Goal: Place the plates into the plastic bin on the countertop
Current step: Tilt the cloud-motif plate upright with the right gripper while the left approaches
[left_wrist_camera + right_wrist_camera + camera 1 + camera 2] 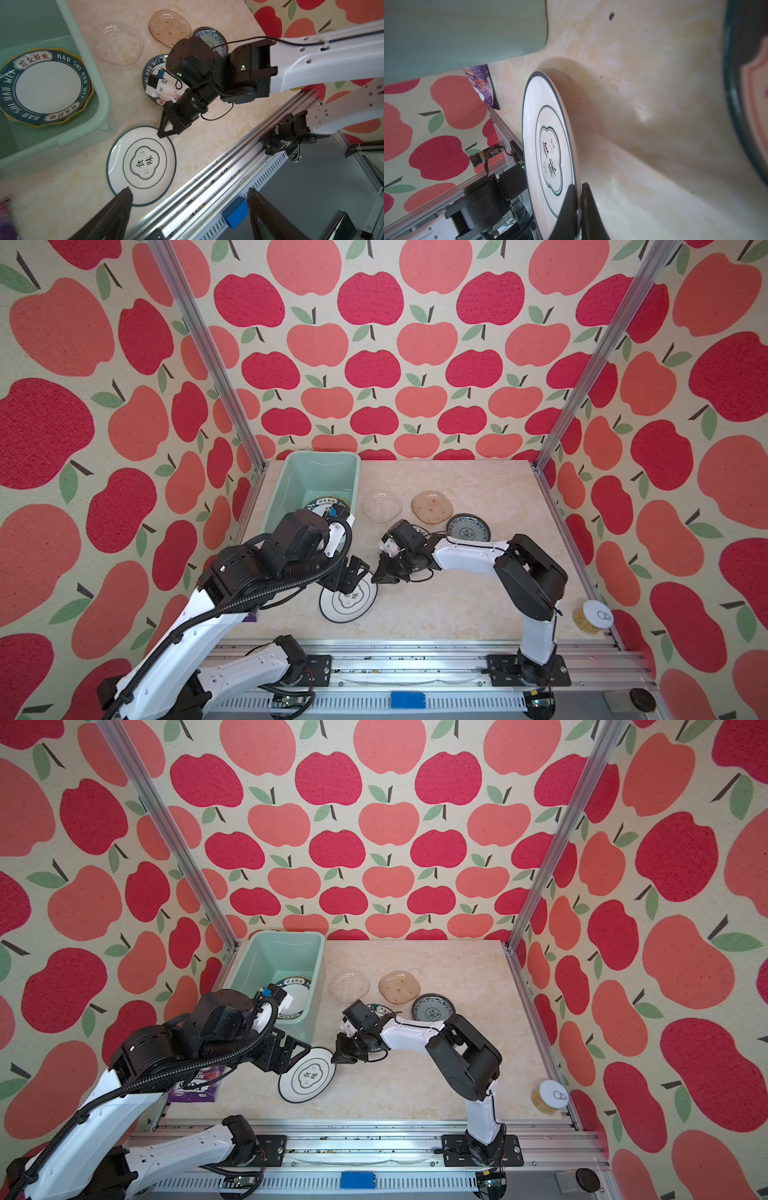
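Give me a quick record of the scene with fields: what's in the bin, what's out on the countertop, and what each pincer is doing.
bin: holds lettered-rim plate on yellow plate
loose on countertop: clear glass plate, amber glass plate, grey-blue plate, second lettered-rim plate
right pincer: shut on emblem plate rim
left pincer: open, by that plate's opposite edge

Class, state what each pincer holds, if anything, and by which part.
The right pincer grips the white emblem plate by its rim; the left pincer is open and holds nothing.
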### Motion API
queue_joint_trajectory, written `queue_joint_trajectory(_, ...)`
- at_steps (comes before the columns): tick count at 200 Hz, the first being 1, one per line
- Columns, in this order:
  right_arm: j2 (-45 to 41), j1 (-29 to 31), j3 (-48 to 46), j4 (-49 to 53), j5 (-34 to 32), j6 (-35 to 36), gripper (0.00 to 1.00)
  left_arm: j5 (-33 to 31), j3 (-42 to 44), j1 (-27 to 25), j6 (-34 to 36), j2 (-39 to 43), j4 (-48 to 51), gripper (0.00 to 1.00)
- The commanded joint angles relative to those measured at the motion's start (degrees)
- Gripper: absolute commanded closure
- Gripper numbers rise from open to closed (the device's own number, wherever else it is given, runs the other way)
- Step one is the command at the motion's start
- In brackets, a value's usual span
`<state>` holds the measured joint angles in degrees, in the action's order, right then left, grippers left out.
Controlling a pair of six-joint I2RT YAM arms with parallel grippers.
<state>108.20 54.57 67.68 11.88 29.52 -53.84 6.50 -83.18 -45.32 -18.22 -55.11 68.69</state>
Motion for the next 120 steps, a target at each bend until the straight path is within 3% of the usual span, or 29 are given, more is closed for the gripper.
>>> queue_joint_trajectory(1,-5.71,-0.92,0.82,7.8,-1.92,5.43,1.0,2.93,0.69,1.8,-0.8,0.18,-3.1,0.11)
queue_joint_trajectory(73,-27.8,-11.58,-3.77,17.05,-6.55,11.29,1.0,14.04,1.24,11.32,-5.74,-1.0,-9.12,0.13)
queue_joint_trajectory(120,-38.62,-19.43,-2.61,21.76,-5.36,14.04,1.0,26.42,3.23,23.01,-13.98,-2.01,-16.8,0.16)
